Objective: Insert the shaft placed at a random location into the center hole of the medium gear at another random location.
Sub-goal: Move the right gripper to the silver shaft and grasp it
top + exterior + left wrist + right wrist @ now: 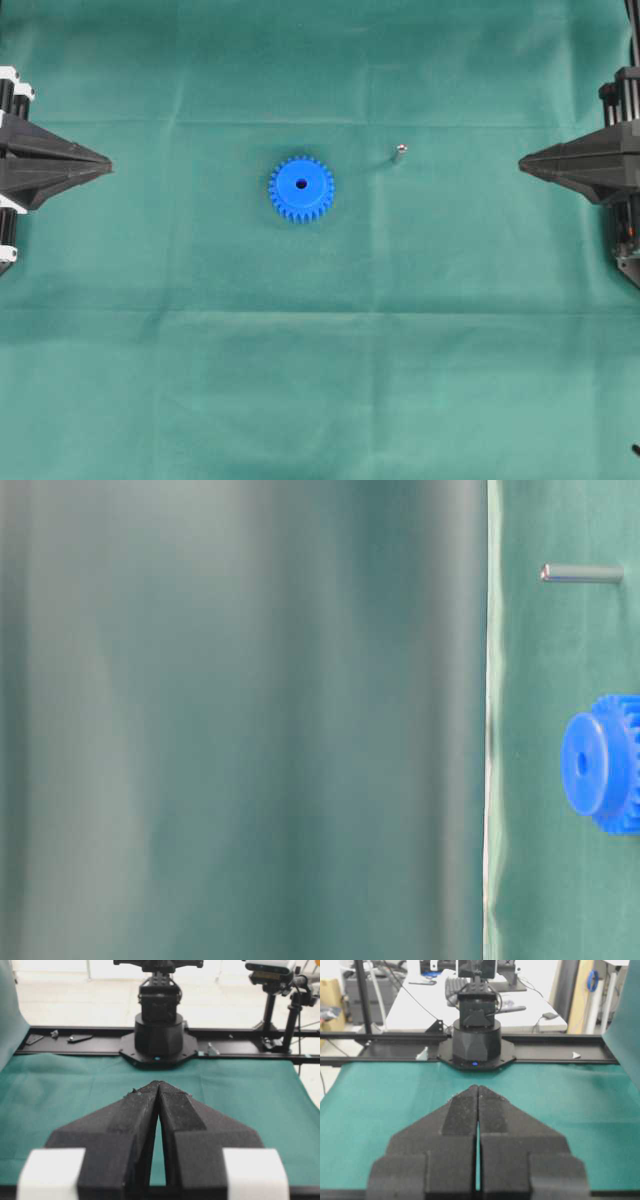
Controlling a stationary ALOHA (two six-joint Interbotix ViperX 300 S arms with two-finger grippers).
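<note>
The blue medium gear [301,188] lies flat on the green cloth near the middle, its dark center hole [301,184] facing up. The small silvery shaft [398,154] stands on the cloth to the gear's right, apart from it. The table-level view shows the gear [600,765] and the shaft [582,573] too. My left gripper [108,160] rests at the left edge, shut and empty, far from both. At the right edge my right gripper [521,163] is also shut and empty. In the wrist views the left gripper [158,1083] and right gripper [478,1087] have their tips touching.
Green cloth [320,380] covers the whole table, with faint fold lines. Each wrist view shows the opposite arm's black base [158,1035] on a black rail at the cloth's far edge. A green backdrop fills most of the table-level view.
</note>
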